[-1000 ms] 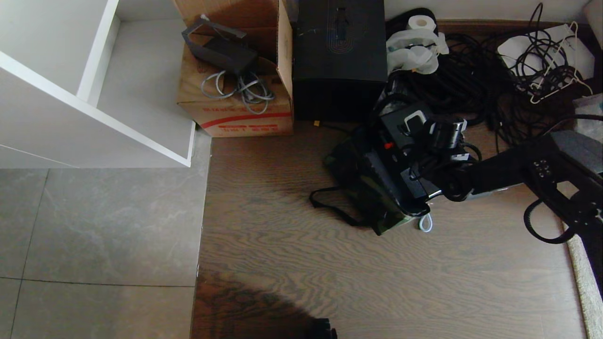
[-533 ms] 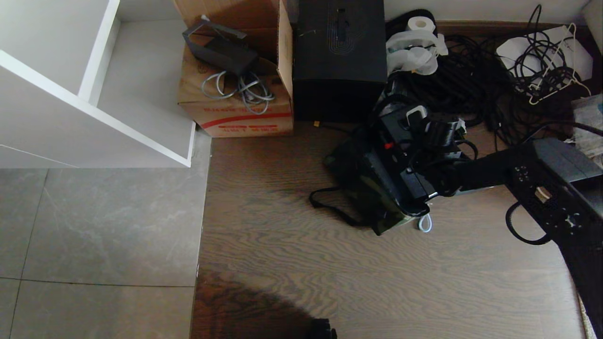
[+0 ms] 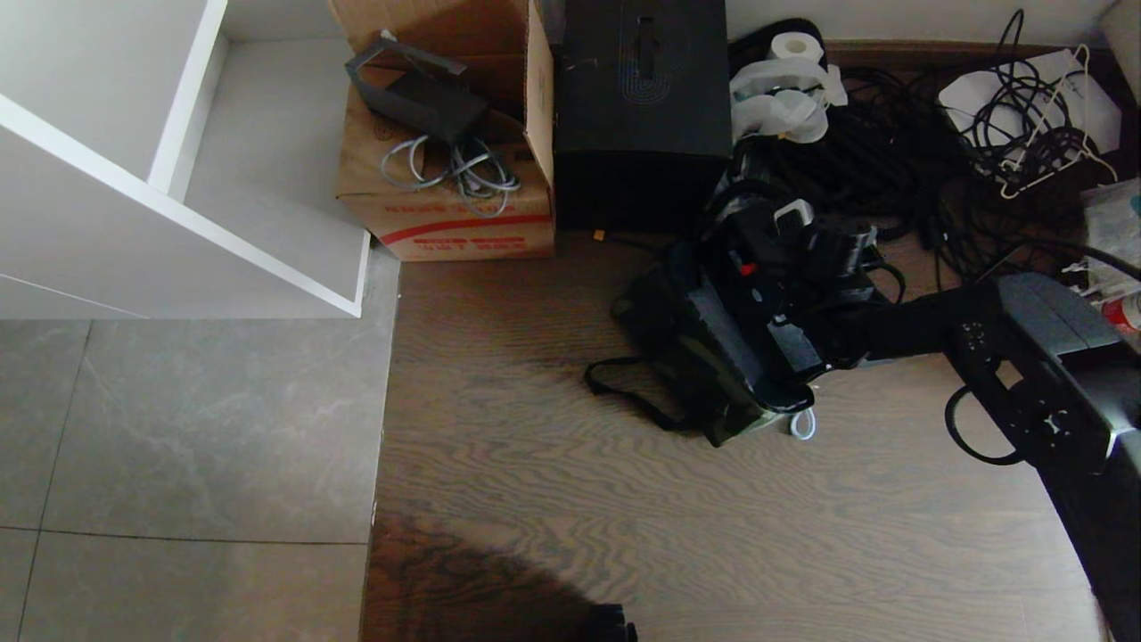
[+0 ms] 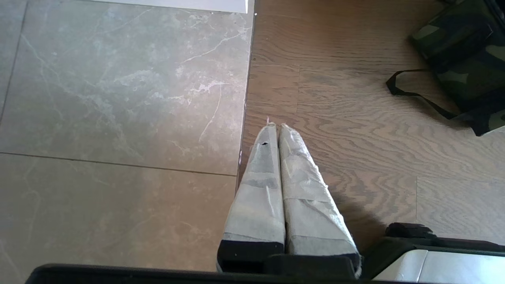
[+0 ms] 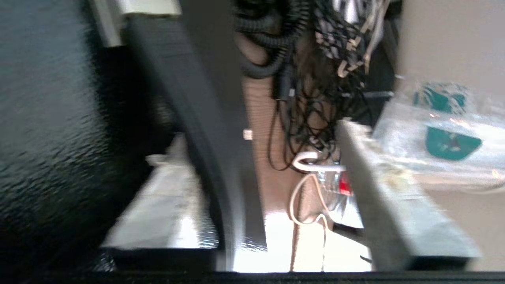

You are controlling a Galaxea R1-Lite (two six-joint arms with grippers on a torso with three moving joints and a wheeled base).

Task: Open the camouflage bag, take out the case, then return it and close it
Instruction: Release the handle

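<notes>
Where the grey tile meets the wooden floor [image 3: 553, 464], a white cabinet [image 3: 134, 178] fills the far left, with a brown carton [image 3: 446, 205] and a tall black box [image 3: 642, 107] along the far wall and a tangle of black cables [image 3: 900, 169] to the right. Right of centre lies the camouflage bag [image 3: 704, 392], its black strap [image 3: 624, 388] trailing left, the case [image 3: 749, 339] standing in its open top. Reaching in from the right, the right gripper [image 5: 260, 189] has its jaws partly open around the black bar handle [image 5: 189, 98], one finger [image 5: 398, 205] apart from it; a firm grip cannot be told. Near the robot, the left gripper [image 4: 278, 132] hangs over the floor, fingers pressed together and empty.
</notes>
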